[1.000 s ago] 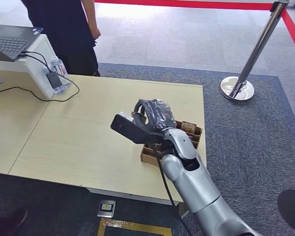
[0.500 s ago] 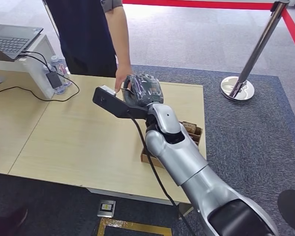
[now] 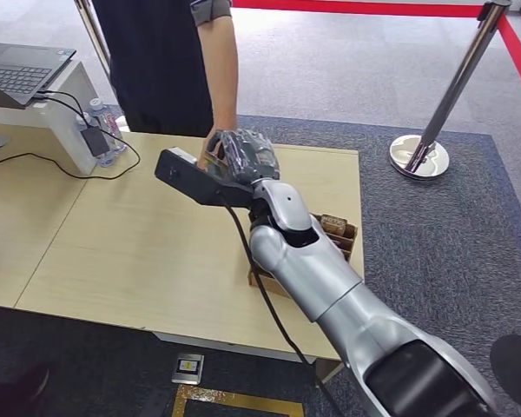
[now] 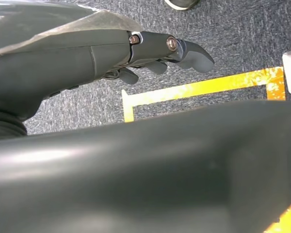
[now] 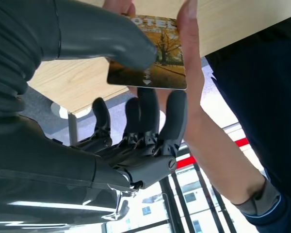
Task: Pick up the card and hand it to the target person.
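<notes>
Since half a second earlier, your right hand (image 5: 137, 121) had edged left over the pale wooden desk (image 3: 114, 252). Its thumb and dark fingers (image 5: 175, 116) pinched the glossy rectangular autumn-tree card (image 5: 155, 63); the person's hand (image 5: 189, 73) gripped its far edge.

Card (image 5: 151, 60) lettering behind thumb (image 5: 111, 41)

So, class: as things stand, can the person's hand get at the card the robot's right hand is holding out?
Probably yes. The person's hand already touches the card, fingers on its edge, with nothing between. The right hand pinches the other end, so it must let go.
</notes>
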Motion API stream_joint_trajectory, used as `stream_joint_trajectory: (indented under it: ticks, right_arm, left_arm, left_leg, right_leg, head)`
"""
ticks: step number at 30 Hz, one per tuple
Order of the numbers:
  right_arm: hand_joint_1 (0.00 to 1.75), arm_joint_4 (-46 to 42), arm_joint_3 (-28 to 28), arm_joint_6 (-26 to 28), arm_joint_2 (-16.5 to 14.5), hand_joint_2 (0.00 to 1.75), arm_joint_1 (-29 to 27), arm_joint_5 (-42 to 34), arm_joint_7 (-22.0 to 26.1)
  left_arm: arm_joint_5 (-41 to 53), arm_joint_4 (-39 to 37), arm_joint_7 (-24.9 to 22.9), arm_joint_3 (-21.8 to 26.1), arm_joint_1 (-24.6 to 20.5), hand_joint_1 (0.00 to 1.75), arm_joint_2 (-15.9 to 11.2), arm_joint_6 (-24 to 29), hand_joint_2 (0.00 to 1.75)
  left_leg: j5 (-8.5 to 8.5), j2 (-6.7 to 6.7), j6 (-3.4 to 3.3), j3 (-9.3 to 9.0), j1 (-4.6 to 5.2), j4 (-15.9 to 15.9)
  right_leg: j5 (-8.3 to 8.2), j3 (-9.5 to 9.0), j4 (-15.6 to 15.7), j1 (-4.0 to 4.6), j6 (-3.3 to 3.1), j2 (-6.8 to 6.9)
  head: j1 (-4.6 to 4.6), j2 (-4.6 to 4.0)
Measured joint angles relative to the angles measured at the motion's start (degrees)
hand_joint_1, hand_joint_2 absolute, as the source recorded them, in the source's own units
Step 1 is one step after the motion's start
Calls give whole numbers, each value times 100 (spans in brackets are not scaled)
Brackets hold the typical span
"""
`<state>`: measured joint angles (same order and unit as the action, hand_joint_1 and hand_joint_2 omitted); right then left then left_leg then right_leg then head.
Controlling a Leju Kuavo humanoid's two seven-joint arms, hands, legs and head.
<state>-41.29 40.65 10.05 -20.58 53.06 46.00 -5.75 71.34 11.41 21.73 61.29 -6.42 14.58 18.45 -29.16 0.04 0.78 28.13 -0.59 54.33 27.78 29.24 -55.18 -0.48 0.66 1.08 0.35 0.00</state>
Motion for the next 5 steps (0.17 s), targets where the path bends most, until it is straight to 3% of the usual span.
stream_joint_trajectory:
  ticks: [5]
  right_arm:
    - [0,58,24,11,-10,175,2,-27,0]
  left_arm:
    - [-1,0,0,-18,1,0,0,0,0]
  left_leg:
    - [0,0,0,0,0,0]
  right_leg:
    - [0,0,0,0,0,0]
  head:
    - [0,0]
